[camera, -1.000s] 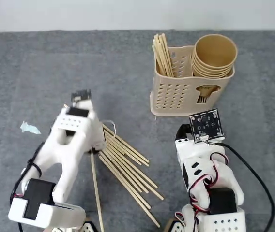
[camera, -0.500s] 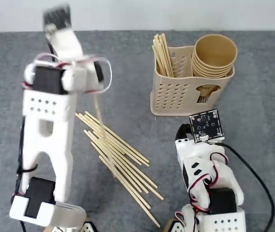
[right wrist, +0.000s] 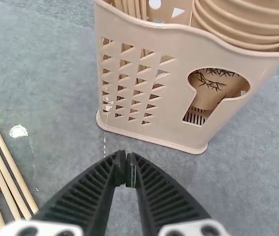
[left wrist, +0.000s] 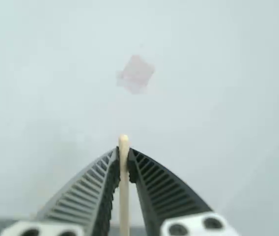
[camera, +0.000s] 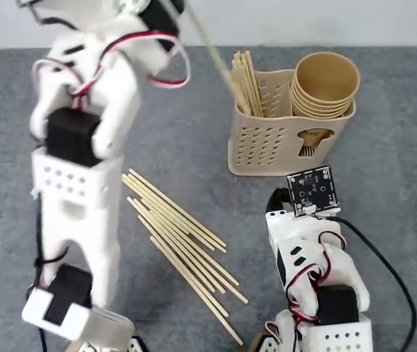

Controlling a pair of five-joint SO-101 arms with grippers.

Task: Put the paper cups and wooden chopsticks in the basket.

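My left gripper is shut on one wooden chopstick. In the high view that arm stands raised at the upper left, and the held chopstick slants down toward the beige basket. The basket's left compartment holds several chopsticks; its right compartment holds a stack of paper cups. A fan of loose chopsticks lies on the grey mat. My right gripper is shut with nothing in it, low over the mat just in front of the basket.
The grey mat covers the table. A small pale blue scrap peeks out beside the left arm. Loose chopsticks also lie beside the right gripper in the right wrist view. A white wall stands behind.
The left arm has lifted one chopstick off the pile and swung it up and toward the basket. The right arm has kept still.
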